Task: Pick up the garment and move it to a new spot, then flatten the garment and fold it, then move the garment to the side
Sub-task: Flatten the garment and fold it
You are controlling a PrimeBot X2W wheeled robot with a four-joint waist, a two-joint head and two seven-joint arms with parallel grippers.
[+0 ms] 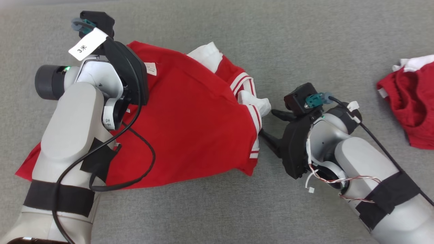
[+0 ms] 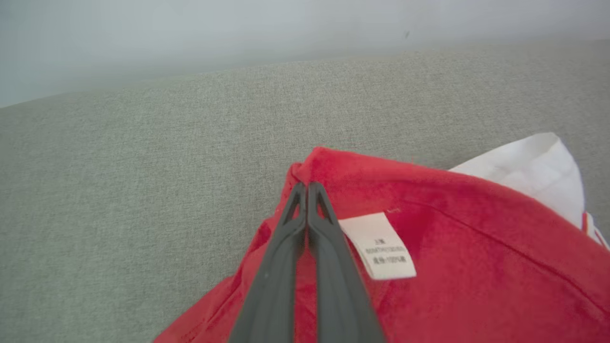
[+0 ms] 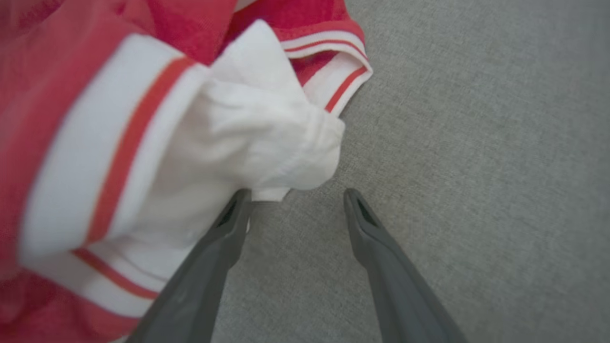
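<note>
Item 1: garment (image 1: 190, 128), red with white trim, lying rumpled on the grey cloth surface (image 1: 305, 40).
Left end effector (image 2: 307, 188): fingers pressed together, apparently pinching the garment's corner beside the care label (image 2: 379, 245).
Right end effector (image 3: 298, 195): spread, empty, just beside the white cuff (image 3: 267, 128).
Item 2: second red garment (image 1: 412, 98), well apart, right.
</note>
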